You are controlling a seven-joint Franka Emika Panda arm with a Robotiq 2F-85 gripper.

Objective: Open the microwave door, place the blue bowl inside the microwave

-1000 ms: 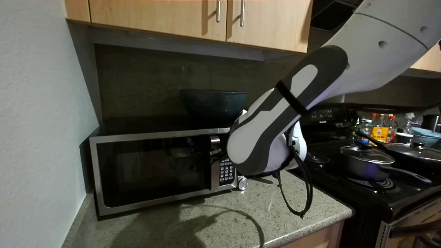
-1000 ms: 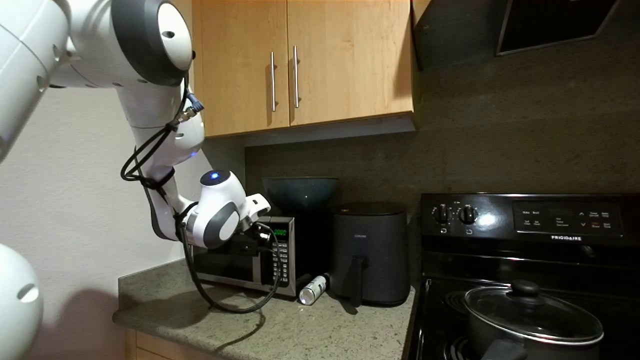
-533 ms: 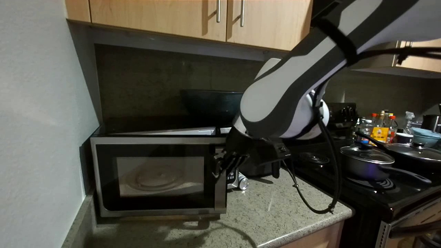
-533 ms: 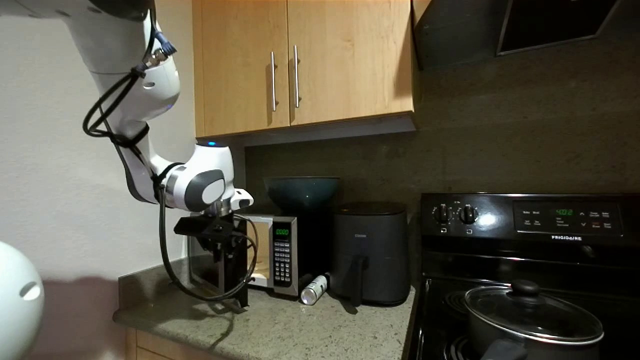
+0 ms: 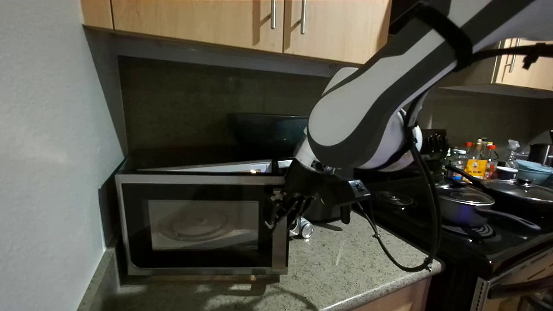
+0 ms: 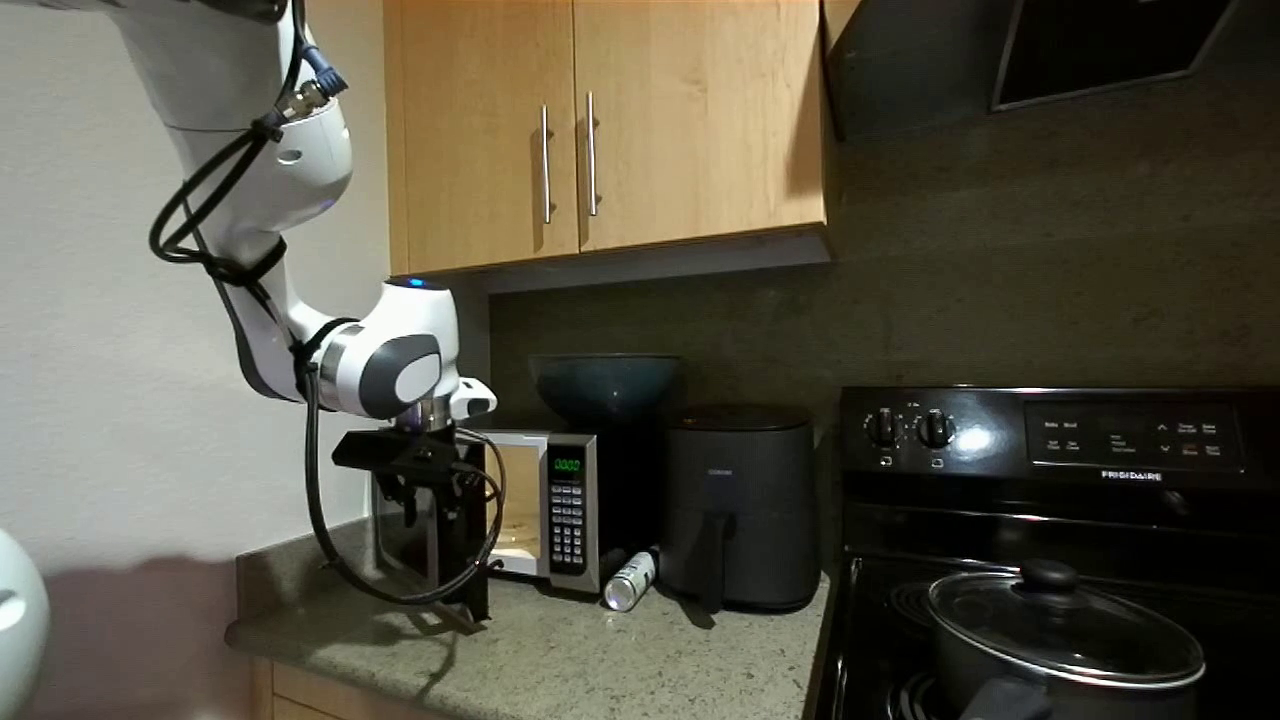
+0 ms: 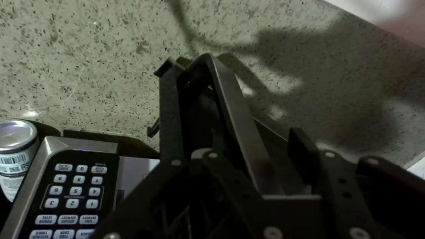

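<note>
The microwave (image 6: 567,510) stands on the counter; its steel front and button panel face the room. Its door (image 5: 194,190) is partly open, and a strip of the pale interior (image 6: 522,500) shows in an exterior view. My gripper (image 5: 278,211) is at the door's free edge. In the wrist view my gripper (image 7: 255,139) is open, with the door's steel handle (image 7: 232,109) between its spread fingers. The left finger is in the gap behind the handle, the right finger outside it, apart from it. The dark blue bowl (image 6: 607,385) sits atop the microwave, also visible in an exterior view (image 5: 268,129).
A can (image 6: 630,580) lies beside the microwave, next to a black air fryer (image 6: 740,500). A stove with a lidded pot (image 6: 1070,640) stands beyond. Wooden cabinets (image 6: 690,130) hang above. A wall (image 5: 52,151) is close to the hinge side.
The door has gone from shut to partly open, its free edge swinging out from the microwave. My arm and gripper have moved back with it, and the gripper now points more downward.
</note>
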